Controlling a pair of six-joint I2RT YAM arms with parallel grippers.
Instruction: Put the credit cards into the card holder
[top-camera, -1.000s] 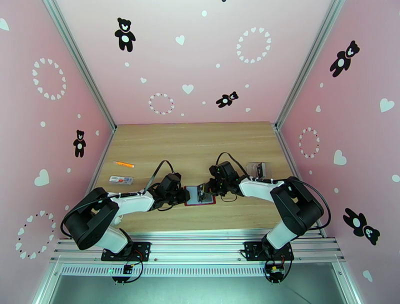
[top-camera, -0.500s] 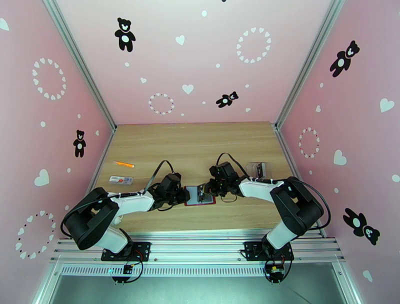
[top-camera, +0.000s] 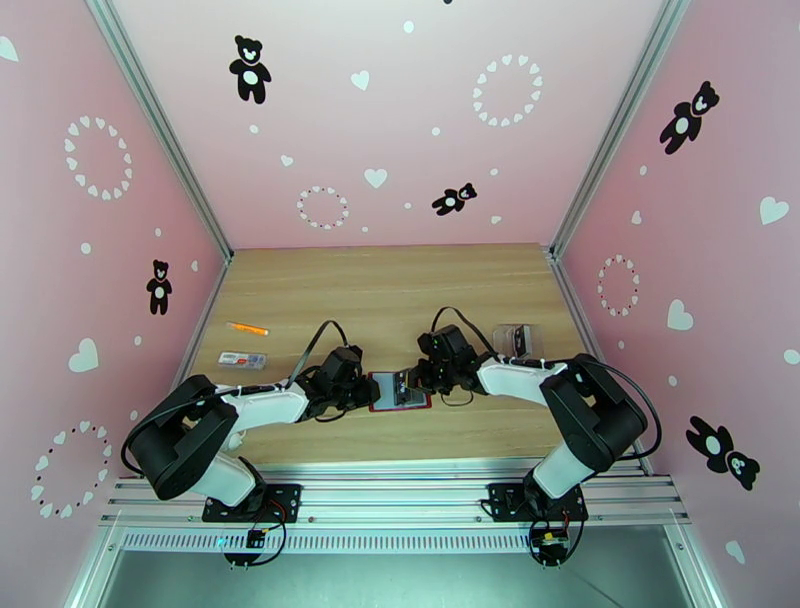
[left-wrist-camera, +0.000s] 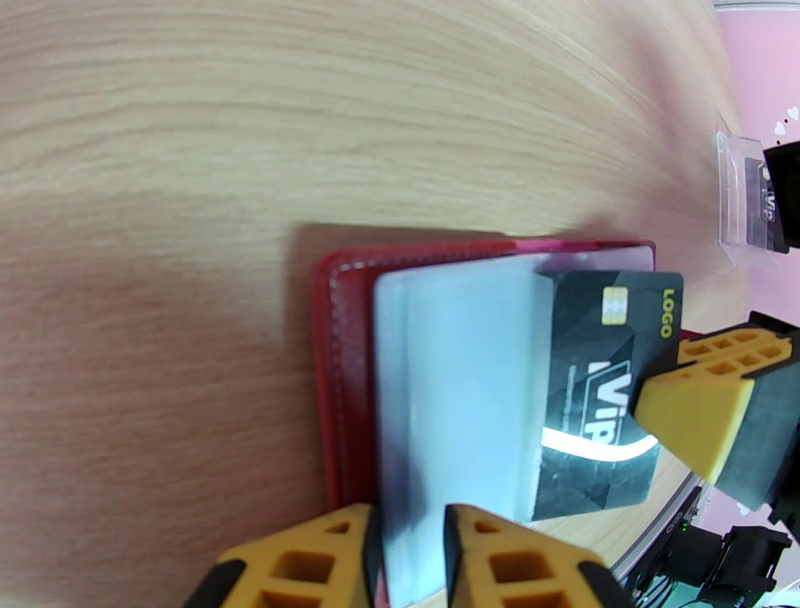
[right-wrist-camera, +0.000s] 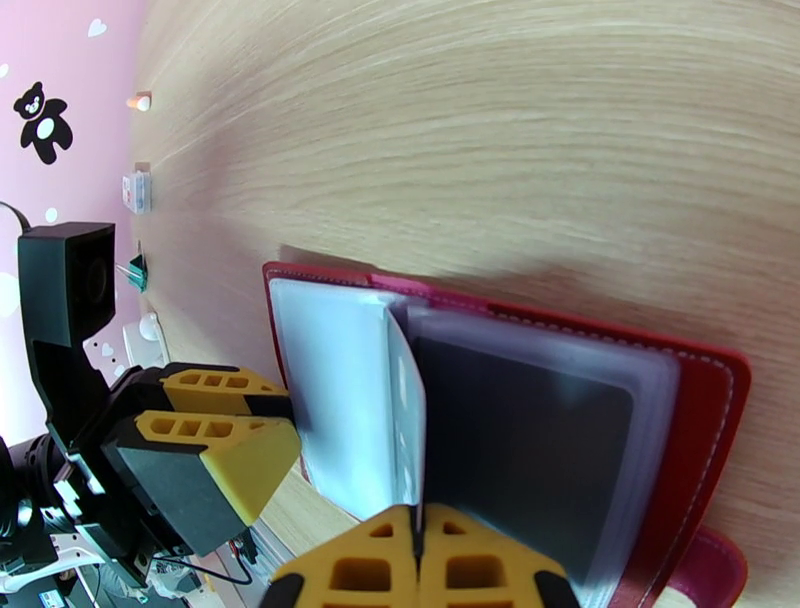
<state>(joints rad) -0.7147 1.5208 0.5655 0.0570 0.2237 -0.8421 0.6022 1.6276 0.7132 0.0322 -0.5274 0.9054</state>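
Observation:
The card holder (top-camera: 385, 392), a dark-red wallet, lies open on the table between both arms. My left gripper (left-wrist-camera: 410, 528) is shut on its left cover and a grey sleeve page (left-wrist-camera: 460, 400), pinning them from the left side. A black credit card (left-wrist-camera: 600, 390) with a chip and "VIP" lettering sits outside that sleeve, at its right edge. My right gripper (right-wrist-camera: 418, 535) is shut on the card's outer edge, and the wallet's right-hand sleeve shows dark. In the top view the right gripper (top-camera: 412, 381) is at the wallet's right side, the left gripper (top-camera: 363, 390) at its left.
A clear plastic case (top-camera: 513, 338) holding a dark card lies behind the right arm, also seen as the case (left-wrist-camera: 745, 200) in the left wrist view. A white-and-red strip (top-camera: 242, 359) and a small orange object (top-camera: 247, 328) lie at the far left. Pink walls enclose the table.

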